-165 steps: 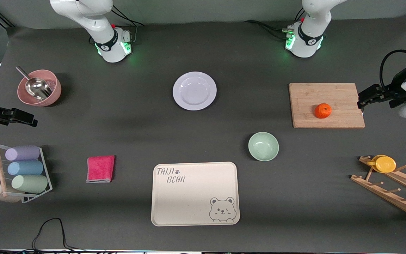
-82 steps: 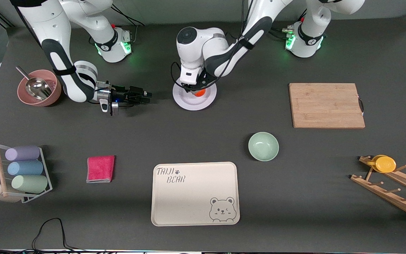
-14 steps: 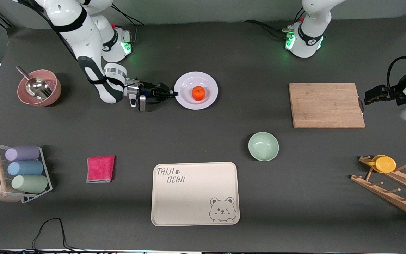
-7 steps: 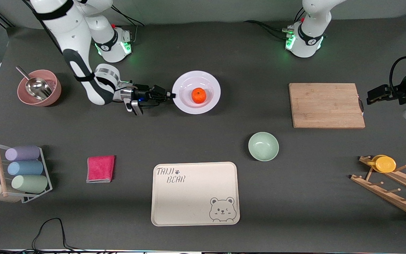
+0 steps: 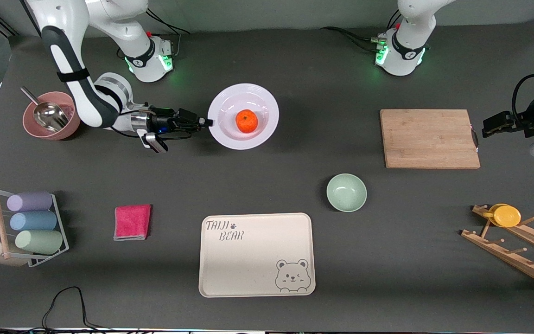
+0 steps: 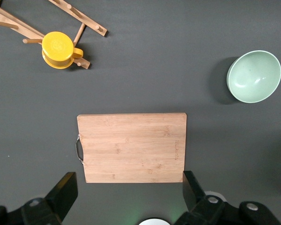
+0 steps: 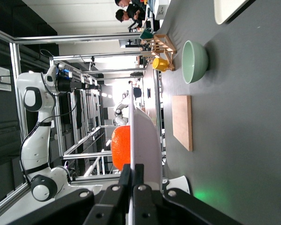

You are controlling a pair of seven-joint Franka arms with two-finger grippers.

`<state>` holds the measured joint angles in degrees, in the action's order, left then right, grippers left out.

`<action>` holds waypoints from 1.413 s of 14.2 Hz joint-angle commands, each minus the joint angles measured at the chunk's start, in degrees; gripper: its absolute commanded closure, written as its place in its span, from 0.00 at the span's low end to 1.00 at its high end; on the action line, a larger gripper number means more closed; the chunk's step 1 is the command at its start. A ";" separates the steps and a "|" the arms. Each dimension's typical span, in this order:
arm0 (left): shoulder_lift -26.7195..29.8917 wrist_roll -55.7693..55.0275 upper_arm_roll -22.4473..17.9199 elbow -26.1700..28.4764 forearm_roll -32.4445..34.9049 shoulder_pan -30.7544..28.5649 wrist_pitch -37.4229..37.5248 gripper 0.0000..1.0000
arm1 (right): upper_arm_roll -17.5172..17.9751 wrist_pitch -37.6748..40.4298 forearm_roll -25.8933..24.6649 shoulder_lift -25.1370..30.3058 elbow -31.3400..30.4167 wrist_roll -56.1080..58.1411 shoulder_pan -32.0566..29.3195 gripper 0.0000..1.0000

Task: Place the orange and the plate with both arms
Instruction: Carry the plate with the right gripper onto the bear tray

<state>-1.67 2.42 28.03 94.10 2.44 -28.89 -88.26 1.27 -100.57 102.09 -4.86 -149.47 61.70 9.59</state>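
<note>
I count one plate [image 5: 243, 116], one orange [image 5: 246, 121], one green bowl [image 5: 346, 192], one cutting board [image 5: 429, 138], one bear-printed tray [image 5: 257, 254], one pink cloth [image 5: 132, 221], one pink bowl [image 5: 52, 120] with a scoop, one yellow cup [image 5: 506, 215] on a wooden rack, and four cylinders in a wire rack [image 5: 30, 223].

My right end effector [image 5: 206, 122] reaches out level from a bent elbow, its fingers clamped together on the plate's rim at the edge toward my right arm's end of the tabletop. The plate is lifted clear of the tabletop, and the orange sits in its well, just past my fingertips. In my right wrist view the rim [image 7: 132, 140] runs edge-on straight between my fingers.

My left end effector [image 5: 486, 129] waits in the air with fingers spread wide apart, at my left arm's end of the tabletop, and the cutting board [image 6: 133, 147] lies directly below it.
</note>
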 commanded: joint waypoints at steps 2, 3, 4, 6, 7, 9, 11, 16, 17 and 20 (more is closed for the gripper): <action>1.58 1.18 -0.08 1.34 0.02 -0.38 0.28 0.00 | -0.13 0.29 -7.32 -1.10 7.05 -7.27 -2.63 1.00; 1.58 1.18 -0.08 1.34 0.02 -0.29 0.28 0.00 | -0.13 0.29 -9.35 -3.03 10.65 -9.64 -3.69 1.00; 1.58 1.18 -0.08 1.34 0.02 -0.38 0.28 0.00 | -0.13 0.29 -10.15 -5.66 14.43 -10.97 -4.05 1.00; 1.58 1.10 -0.08 1.34 0.02 -0.29 0.28 0.00 | -0.56 0.29 -10.33 -12.85 23.39 -12.82 -4.31 1.00; 1.58 1.10 0.01 1.34 0.02 -0.29 0.28 0.00 | -0.65 0.29 -10.33 -16.29 28.31 -14.48 -4.31 1.00; 1.58 1.10 -0.08 1.34 0.02 -0.29 0.28 0.00 | -1.61 0.20 -11.38 -23.84 39.11 -17.56 -4.23 1.00; 1.58 1.18 -0.08 1.34 0.02 -0.29 0.28 0.00 | -2.15 0.29 -12.88 -31.05 50.01 -21.86 -4.22 1.00; 1.58 1.10 -0.08 1.43 0.02 -0.29 0.19 0.00 | -2.59 -1.20 -13.50 -46.10 74.12 -33.21 -3.88 1.00; 1.58 1.10 -0.08 1.43 -0.06 -0.29 0.19 0.00 | -2.59 -2.34 -13.67 -47.59 76.76 -33.57 -3.87 1.00; 1.58 1.18 -0.08 1.35 0.02 -0.29 0.19 0.00 | -2.59 -5.24 -13.59 -51.91 82.05 -32.61 -3.52 1.00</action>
<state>-1.61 2.43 28.03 94.49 2.45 -28.89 -88.25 -1.08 -105.15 89.66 -52.40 -74.15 31.15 5.50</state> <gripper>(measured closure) 0.000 0.960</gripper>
